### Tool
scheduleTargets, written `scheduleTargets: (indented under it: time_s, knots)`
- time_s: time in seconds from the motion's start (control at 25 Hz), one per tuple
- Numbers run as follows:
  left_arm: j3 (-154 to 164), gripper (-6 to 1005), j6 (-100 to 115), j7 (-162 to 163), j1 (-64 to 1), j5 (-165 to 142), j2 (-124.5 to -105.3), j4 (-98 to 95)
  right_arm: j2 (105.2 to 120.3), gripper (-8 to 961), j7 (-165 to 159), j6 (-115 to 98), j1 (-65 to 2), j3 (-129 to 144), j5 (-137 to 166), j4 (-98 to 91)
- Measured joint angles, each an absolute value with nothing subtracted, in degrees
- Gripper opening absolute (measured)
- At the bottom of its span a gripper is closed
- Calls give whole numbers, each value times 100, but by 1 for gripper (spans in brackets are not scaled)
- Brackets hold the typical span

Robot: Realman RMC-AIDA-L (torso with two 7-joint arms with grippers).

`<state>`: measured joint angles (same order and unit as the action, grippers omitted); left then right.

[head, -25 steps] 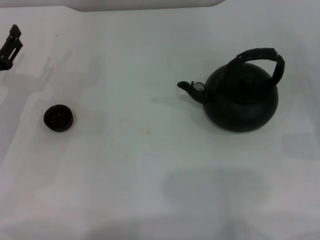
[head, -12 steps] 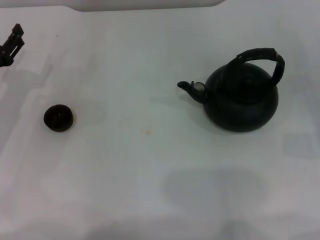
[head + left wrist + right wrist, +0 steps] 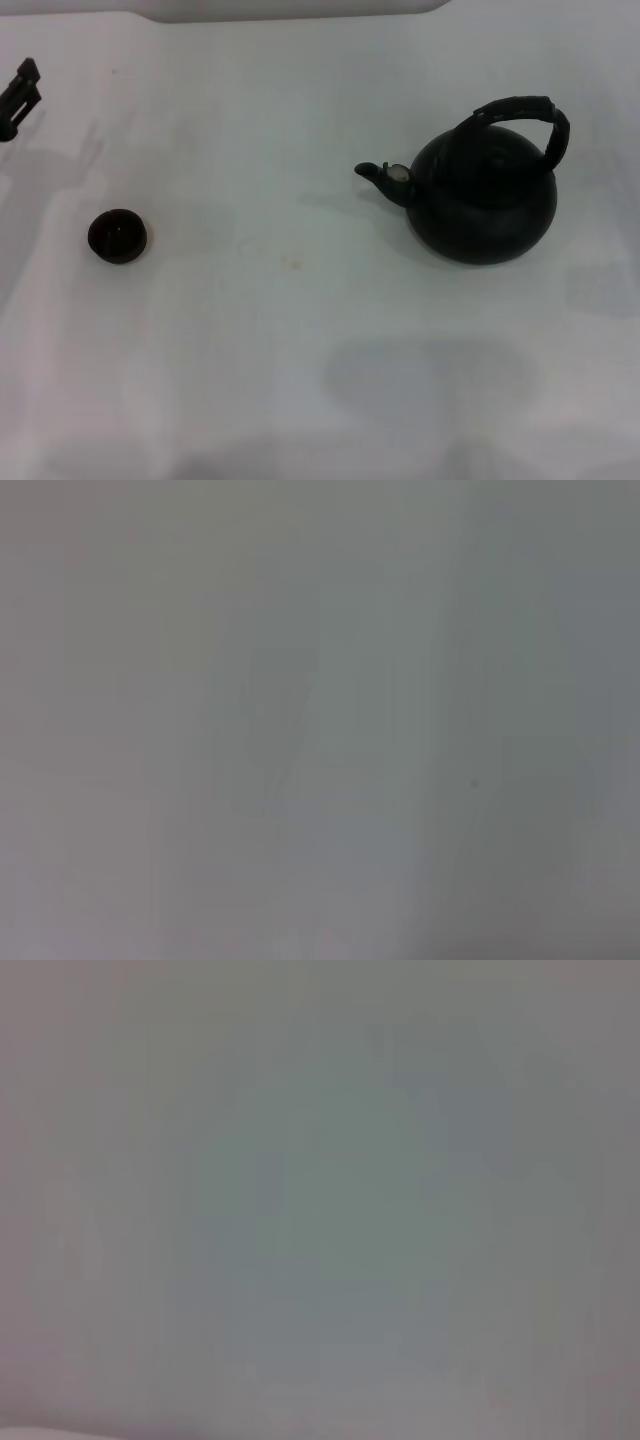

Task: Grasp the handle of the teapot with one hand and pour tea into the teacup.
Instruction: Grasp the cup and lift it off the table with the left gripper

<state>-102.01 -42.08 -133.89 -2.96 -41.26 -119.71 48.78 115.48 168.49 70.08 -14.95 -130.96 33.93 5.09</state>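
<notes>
The large black teapot point(image 3: 485, 200) stands on the white table at the right, its short spout pointing left. Its black ribbed handle point(image 3: 525, 115) arches upright over the top. The tiny dark teacup point(image 3: 117, 235) sits on the table at the left, far from the pot. My left gripper point(image 3: 20, 95) shows only as dark fingertips at the far left edge, behind the teacup and well apart from it. My right gripper is out of view. Both wrist views show only blank grey surface.
The white table point(image 3: 300, 330) spreads wide between the teacup and the teapot. A small yellowish speck point(image 3: 293, 264) lies near the middle. The table's far edge point(image 3: 300, 12) runs along the top.
My left gripper has barely moved. The teapot and teacup have not moved.
</notes>
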Motion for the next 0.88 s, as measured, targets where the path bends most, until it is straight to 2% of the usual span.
scheduleTargets:
  time_s: [0.32, 0.6, 0.88]
  knots:
    - [-8649, 724, -2281, -12751, 890, -4643, -11948, 6948, 11541, 655, 16877, 6851, -1541, -13087, 3393, 539]
    - [-8095, 724, -1877, -11439, 1053, -5569, -11929, 7345, 11531, 654, 16893, 6827, -1539, -13017, 3392, 548]
    - [-7296, 723, -1047, -10542, 1812, -6718, -11948, 8422, 11531, 653, 16898, 6704, -1495, -13017, 3388, 560]
